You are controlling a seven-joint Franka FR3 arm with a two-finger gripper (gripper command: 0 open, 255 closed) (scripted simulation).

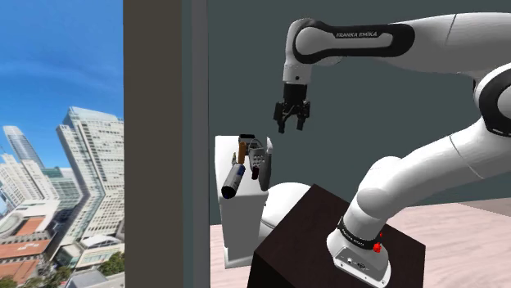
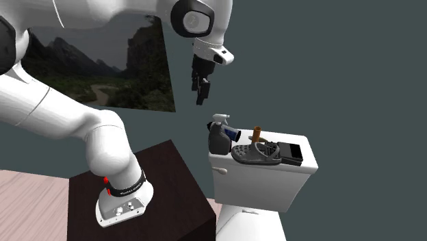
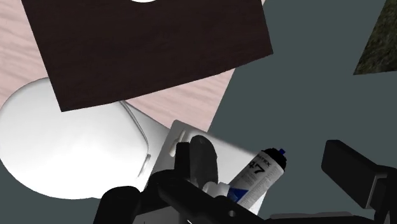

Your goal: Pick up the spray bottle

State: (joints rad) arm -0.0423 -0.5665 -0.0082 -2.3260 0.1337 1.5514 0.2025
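One white robot arm on one dark brown box stand, next to one white toilet. At the arm's end, one black gripper pointing down, high above the toilet tank and well apart from everything on it. Two fingers, standing apart, with nothing between them.

On the flat top of the tank, five things crowded together:
- One grey spray bottle, upright with its trigger head on top. Stands at the end of the tank nearest the stand, below the gripper and slightly to the second exterior view's right.
- One white and blue can with a dark cap, lying on its side just beside the spray bottle.
- One dark shoe with holes in its upper, near the middle.
- One small brown object behind the shoe, too small to identify.
- One black box at the end farthest from the stand.

From the wrist camera: the same can lying below the hand, and the toilet's rounded white lid next to the stand.

On the grey-green wall, one landscape picture. To the shoulder view's left, one window onto city towers and blue sky.
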